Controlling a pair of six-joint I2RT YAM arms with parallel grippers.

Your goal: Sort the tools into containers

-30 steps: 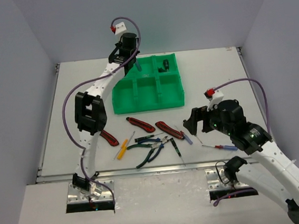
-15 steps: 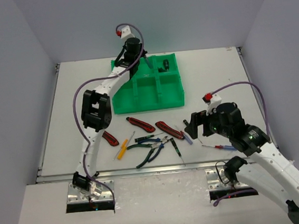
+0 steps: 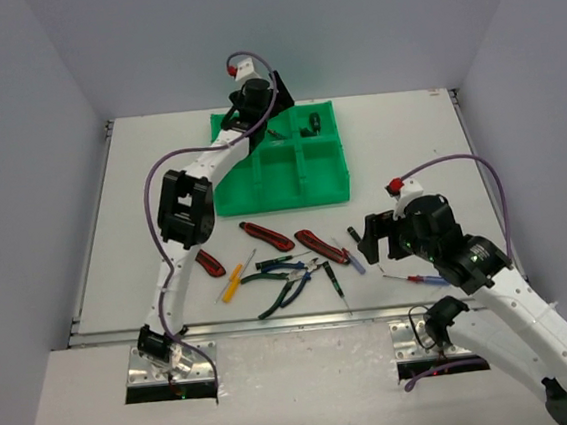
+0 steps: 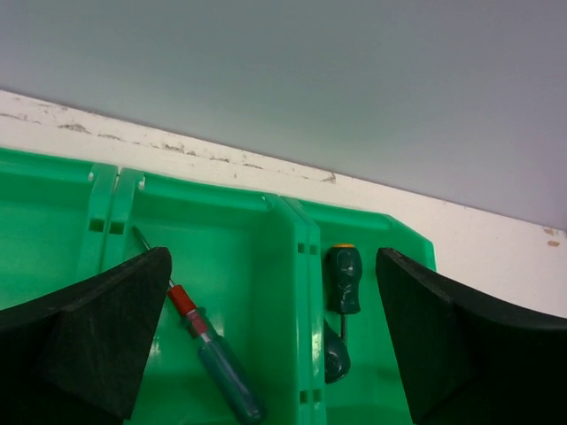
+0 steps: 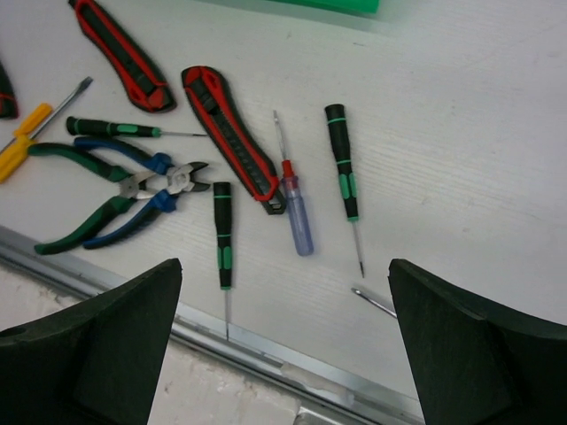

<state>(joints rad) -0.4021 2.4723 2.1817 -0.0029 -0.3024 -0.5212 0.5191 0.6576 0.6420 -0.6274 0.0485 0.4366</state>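
Over the back row of the green tray (image 3: 282, 201), my left gripper (image 4: 274, 266) hung with its two fingers spread wide and nothing between them. Under it, a little blue screwdriver (image 4: 217, 367) with a red ring lay slanted in the middle back box. Next door, in the right back box, lay a stubby dark green screwdriver (image 4: 343, 279) with a yellow end.

My right gripper (image 5: 285, 266) hung above the white table (image 5: 461, 133), near its front edge. It was opened wide too, and it held nothing. Below it lay the loose tools, all outside the tray. A red-and-black knife (image 5: 232, 133) lay just beside a blue-handled screwdriver (image 5: 297, 208). A second knife (image 5: 120, 53) lay farther to the left. Three thin green-and-black screwdrivers were there: one (image 5: 341, 164) to the right of the blue one, one (image 5: 221, 235) to its left, and one (image 5: 115, 127) above the pliers (image 5: 146, 181). The pliers were two pairs lying across each other, one with green handles and one with blue. A yellow screwdriver (image 5: 27, 133) lay at the left edge of my right wrist view.
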